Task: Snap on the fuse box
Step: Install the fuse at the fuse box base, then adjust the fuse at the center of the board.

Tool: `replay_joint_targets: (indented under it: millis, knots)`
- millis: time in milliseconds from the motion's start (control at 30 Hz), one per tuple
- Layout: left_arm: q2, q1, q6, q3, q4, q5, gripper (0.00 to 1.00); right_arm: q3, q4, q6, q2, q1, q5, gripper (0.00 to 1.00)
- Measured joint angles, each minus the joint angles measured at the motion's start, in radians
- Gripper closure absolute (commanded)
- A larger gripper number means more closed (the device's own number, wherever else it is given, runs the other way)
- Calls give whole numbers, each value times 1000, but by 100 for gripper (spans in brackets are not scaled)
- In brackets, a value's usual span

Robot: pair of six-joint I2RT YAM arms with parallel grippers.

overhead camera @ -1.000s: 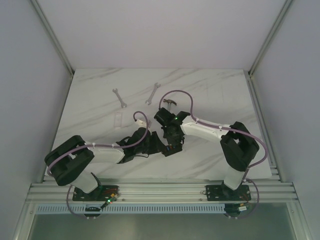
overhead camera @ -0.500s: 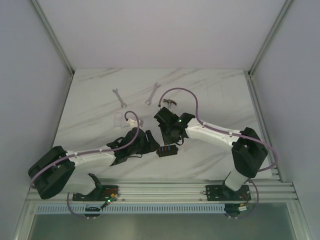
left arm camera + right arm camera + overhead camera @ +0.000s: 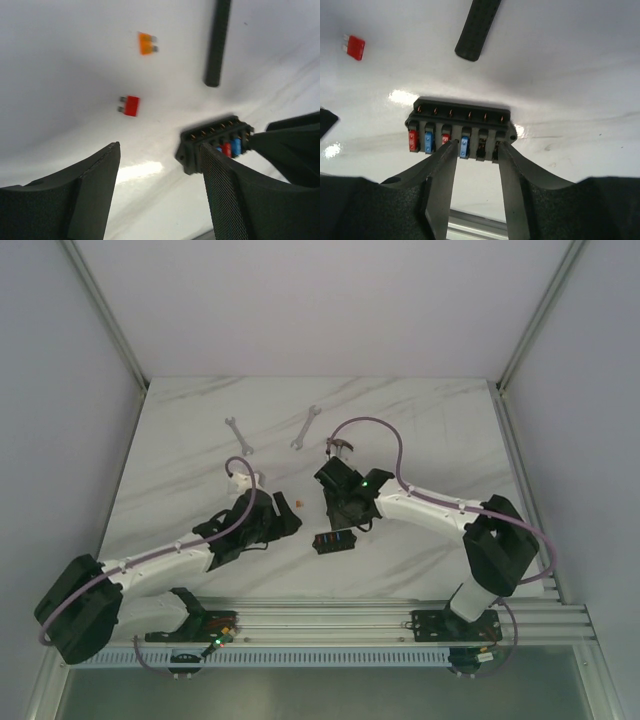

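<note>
White, grey-veined glossy bench (image 3: 180, 460), walled left, right and behind. Top view: the fuse box (image 3: 333, 542), a small black rectangle, lies flat near front centre. The left jaws are just to its left and the right jaws just behind it, both apart from it. One steel wrench (image 3: 238, 435) and a second wrench (image 3: 306, 427) lie well back, with the hammer (image 3: 341, 445) beside the right arm. Open bench at both sides. Left wrist view: left jaws spread wide, nothing between the mesh-textured fingers (image 3: 235, 200). An orange fuse (image 3: 146, 43) and a red fuse (image 3: 130, 105) lie loose, apart. Right wrist view: right jaws parted, gripping nothing. The smooth tapered fingertips (image 3: 447, 155) overlap the box's near edge; contact cannot be told. Red and blue fuses sit in a row, with copper terminals along the far side.
</note>
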Motion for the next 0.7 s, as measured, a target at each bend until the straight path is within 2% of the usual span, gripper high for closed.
replay_joint_targets:
  millis: [167, 367, 533, 567, 700]
  knots:
    - [-1, 80, 23, 18, -74, 0, 26, 0, 21, -38, 0, -26, 11, 53]
    - [42, 113, 35, 62, -104, 12, 26, 0, 27, -82, 0, -30, 21, 48]
    - [129, 120, 60, 140, -162, 11, 28, -3, 69, -133, 0, -68, 17, 34]
    - [148, 120, 68, 161, -174, 10, 29, -5, 80, -145, 0, -79, 16, 28]
    - [232, 120, 97, 233, -214, 7, 34, -37, 131, -192, -14, -119, 12, 13]
